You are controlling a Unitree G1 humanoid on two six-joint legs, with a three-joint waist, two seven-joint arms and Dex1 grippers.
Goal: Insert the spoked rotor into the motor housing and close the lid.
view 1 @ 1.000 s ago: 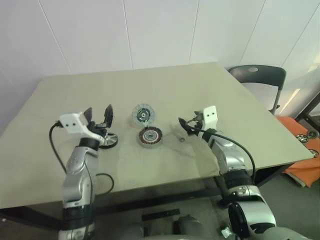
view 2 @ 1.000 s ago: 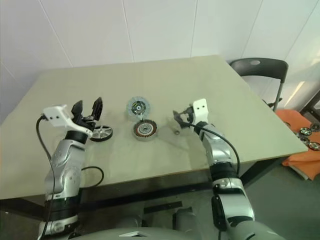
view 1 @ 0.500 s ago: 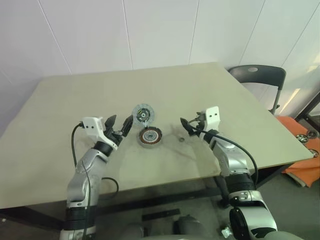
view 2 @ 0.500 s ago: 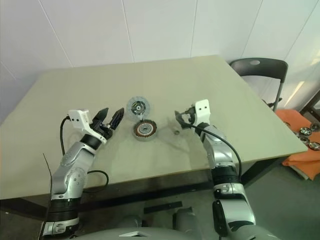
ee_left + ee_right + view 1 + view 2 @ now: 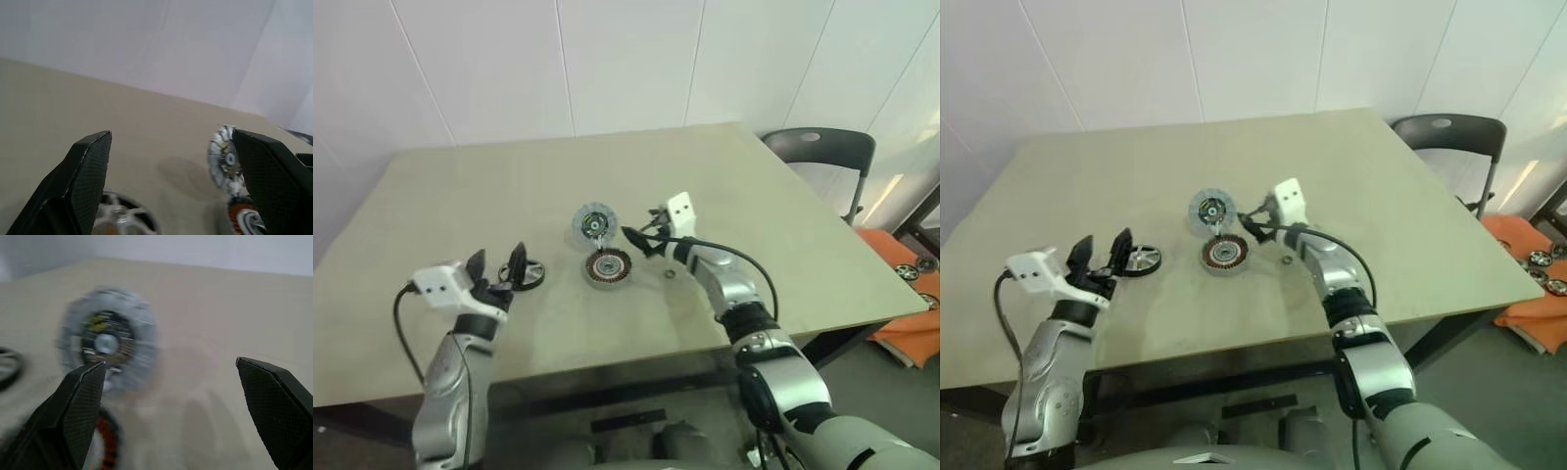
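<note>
The motor housing (image 5: 608, 267), a round part with copper coils, lies at the table's middle. Just beyond it is the lid, a grey disc with greenish specks, also seen in the right wrist view (image 5: 107, 345). A silver spoked wheel with a black rim, the rotor (image 5: 527, 275), lies to the housing's left. My left gripper (image 5: 497, 266) hovers open just left of the rotor, holding nothing. My right gripper (image 5: 641, 233) is open and empty, just right of the lid and above the housing's far right side.
A small metal ring (image 5: 669, 272) lies on the table (image 5: 754, 215) right of the housing. A dark chair (image 5: 818, 147) stands past the table's right corner. An orange surface (image 5: 911, 294) with round parts sits on the floor at far right.
My left gripper has pulled back from the housing to the rotor's left side. My right gripper has swung left, from right of the small ring to beside the lid.
</note>
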